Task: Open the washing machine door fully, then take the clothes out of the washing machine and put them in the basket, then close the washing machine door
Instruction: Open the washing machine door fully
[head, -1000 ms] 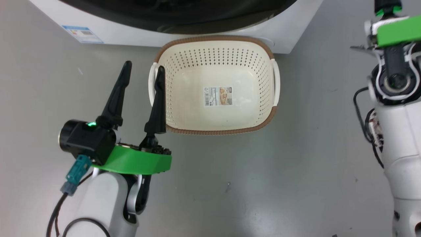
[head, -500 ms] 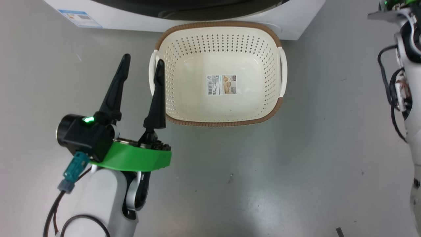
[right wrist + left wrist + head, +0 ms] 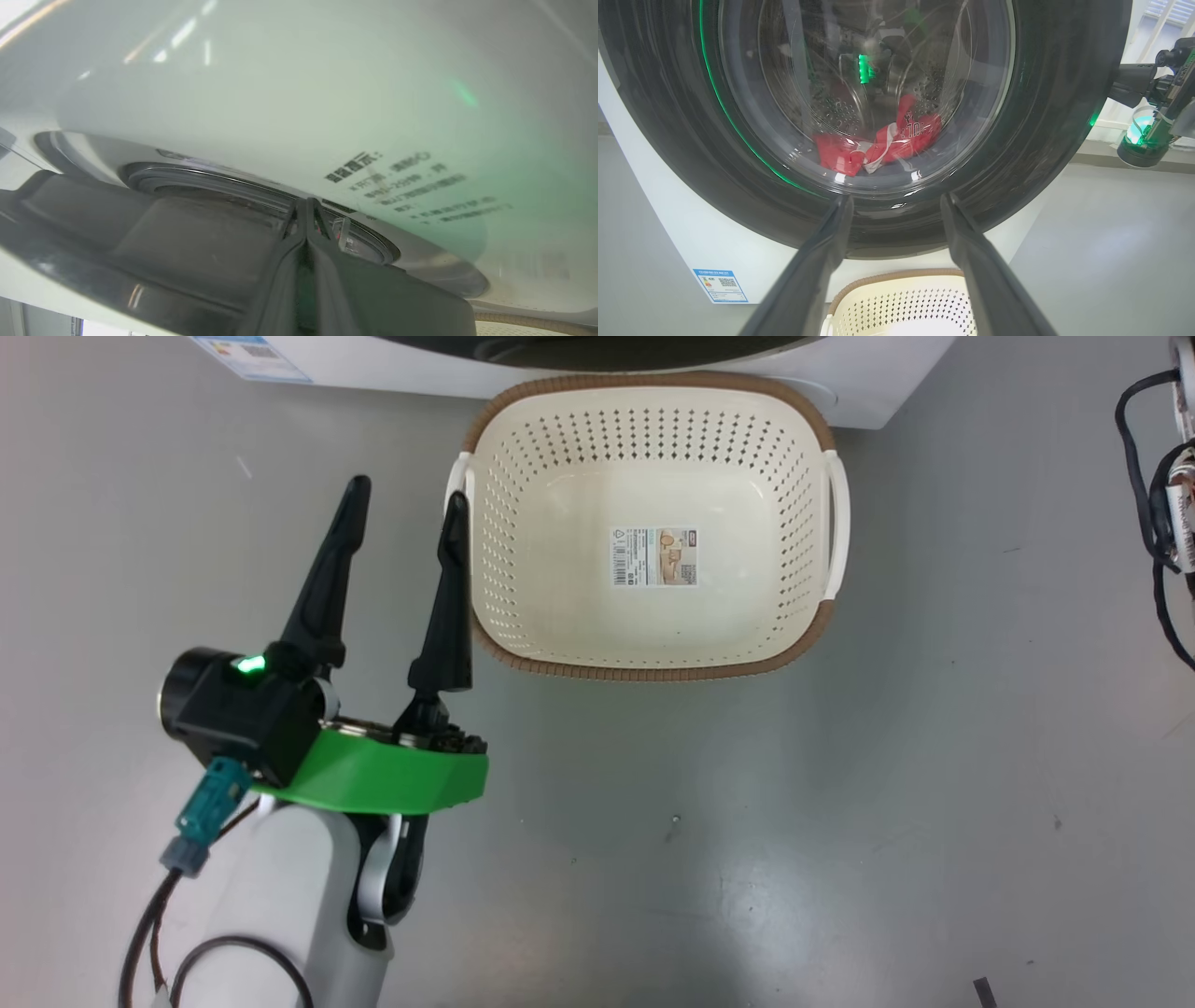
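Note:
The washing machine door [image 3: 1045, 140], glossy black with a glass bowl, faces the left wrist view, and red clothes [image 3: 906, 140] lie behind the glass in the drum. My left gripper [image 3: 408, 495] hangs open and holds nothing, just left of the cream basket [image 3: 653, 667], which stands on the floor against the white washing machine [image 3: 887, 392]. My right gripper [image 3: 306, 203] is shut, its tips in the gap between the dark door edge [image 3: 187, 233] and the machine's white front [image 3: 280, 116]. The left wrist view shows that right gripper [image 3: 1111, 88] at the door's right rim.
Grey floor surrounds the basket on the near side and to the right. A blue label [image 3: 252, 347] sits low on the machine's front at the left. Cables of my right arm [image 3: 1158, 476] hang at the right edge. A grey gasket ring [image 3: 210, 179] shows behind the door.
The head camera has shifted, so the basket and machine sit differently in the picture. My right arm has moved out of the top right. The left gripper stays open beside the basket.

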Motion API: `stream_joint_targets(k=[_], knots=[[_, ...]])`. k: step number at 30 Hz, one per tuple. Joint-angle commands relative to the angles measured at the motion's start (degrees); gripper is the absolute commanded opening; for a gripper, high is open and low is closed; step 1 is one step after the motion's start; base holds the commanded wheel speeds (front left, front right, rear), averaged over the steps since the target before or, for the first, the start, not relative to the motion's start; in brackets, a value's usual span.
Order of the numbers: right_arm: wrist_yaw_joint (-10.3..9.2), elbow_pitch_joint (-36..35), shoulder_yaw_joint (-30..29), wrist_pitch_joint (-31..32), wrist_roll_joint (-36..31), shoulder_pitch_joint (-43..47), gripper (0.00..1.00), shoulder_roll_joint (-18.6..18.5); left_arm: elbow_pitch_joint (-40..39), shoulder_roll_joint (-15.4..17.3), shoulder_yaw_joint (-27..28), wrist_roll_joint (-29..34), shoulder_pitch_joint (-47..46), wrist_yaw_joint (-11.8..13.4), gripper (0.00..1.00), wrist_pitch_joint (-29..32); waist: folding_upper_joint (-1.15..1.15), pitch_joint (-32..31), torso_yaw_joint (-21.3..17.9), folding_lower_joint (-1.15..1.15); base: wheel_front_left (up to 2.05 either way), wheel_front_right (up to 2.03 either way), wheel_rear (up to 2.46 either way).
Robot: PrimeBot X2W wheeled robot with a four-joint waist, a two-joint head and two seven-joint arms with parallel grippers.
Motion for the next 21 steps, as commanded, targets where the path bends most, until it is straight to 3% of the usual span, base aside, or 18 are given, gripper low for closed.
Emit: stream_joint_targets(k=[1, 21], knots=[[0.03, -1.21, 0.75, 0.74, -0.42, -0.90, 0.00, 1.02, -1.45, 1.41, 1.54, -0.34, -0.24, -0.04, 1.00, -0.28, 0.00, 0.13, 0.24, 0.00, 0.00, 0.00, 0.00], [0.03, -2.55, 0.15, 9.25, 2.89, 2.49, 0.00, 2.42, -2.18, 1.41, 1.32, -0.84, -0.39, 0.35, 1.00, -0.28, 0.00, -1.91, -0.27, 0.00, 0.00, 0.00, 0.00]])
